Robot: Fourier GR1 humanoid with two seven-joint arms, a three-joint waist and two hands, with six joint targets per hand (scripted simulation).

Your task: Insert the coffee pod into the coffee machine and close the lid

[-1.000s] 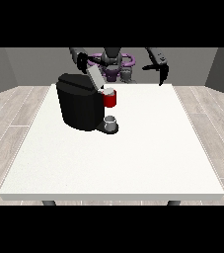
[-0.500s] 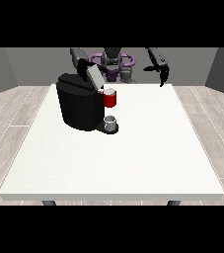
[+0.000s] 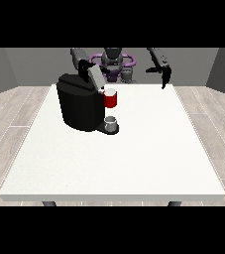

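Cup under coffee machine spout

No readable text, no labels, brands, numbers or signs, neither on the black boxy coffee machine, nor on the white surface

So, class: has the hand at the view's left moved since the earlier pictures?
Yes. The hand at the view's left has shifted mainly down, closer to the coffee machine and its raised lid.
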